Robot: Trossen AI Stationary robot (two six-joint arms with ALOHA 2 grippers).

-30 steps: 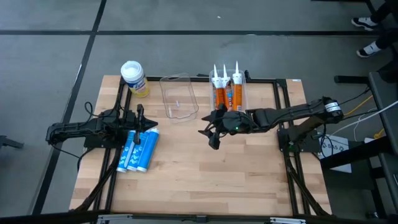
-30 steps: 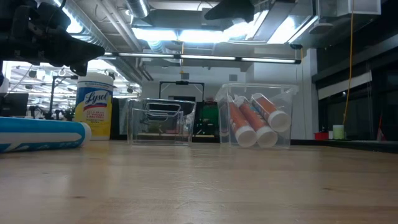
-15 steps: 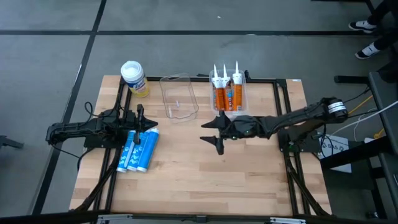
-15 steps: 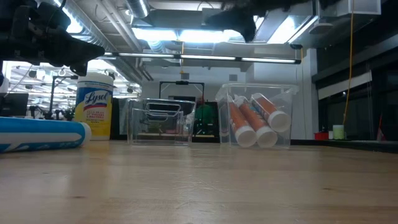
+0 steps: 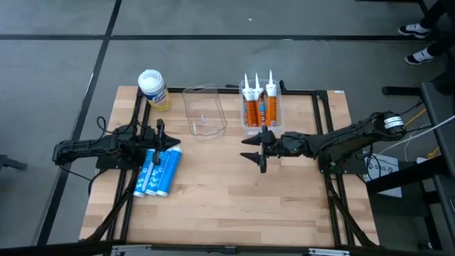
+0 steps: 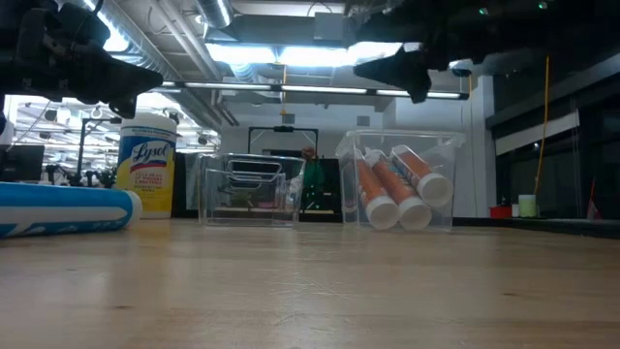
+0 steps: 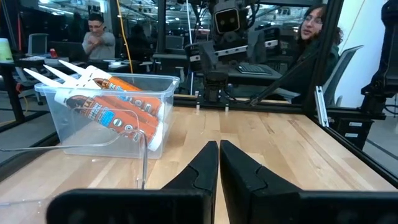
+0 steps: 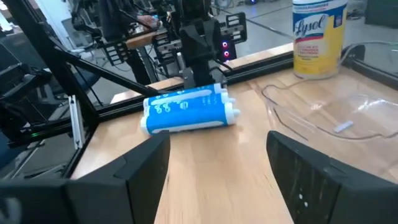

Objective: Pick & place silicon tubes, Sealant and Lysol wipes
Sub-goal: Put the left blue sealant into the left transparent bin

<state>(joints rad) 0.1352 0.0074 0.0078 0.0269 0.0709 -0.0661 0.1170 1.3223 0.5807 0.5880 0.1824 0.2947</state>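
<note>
My right gripper (image 5: pixel 257 151) hangs above the middle of the table (image 5: pixel 227 206), jaws spread wide, holding nothing. Just behind it sits the clear bin (image 5: pixel 260 126) with three orange sealant tubes (image 5: pixel 259 107). An empty clear bin (image 5: pixel 205 111) stands left of that. The Lysol wipes (image 5: pixel 152 89) stand upright at the far left corner, well apart from this gripper. My left gripper (image 5: pixel 176 140) waits at the left side, fingers pressed together on nothing, just above the blue silicone tubes (image 5: pixel 157 173) lying flat.

Right wrist view shows the Lysol wipes label (image 8: pixel 318 37) and the blue tubes side-on. Left wrist view shows two people seated beyond the table. Low view shows the sealant tubes (image 6: pixel 392 190) lying tilted in their bin.
</note>
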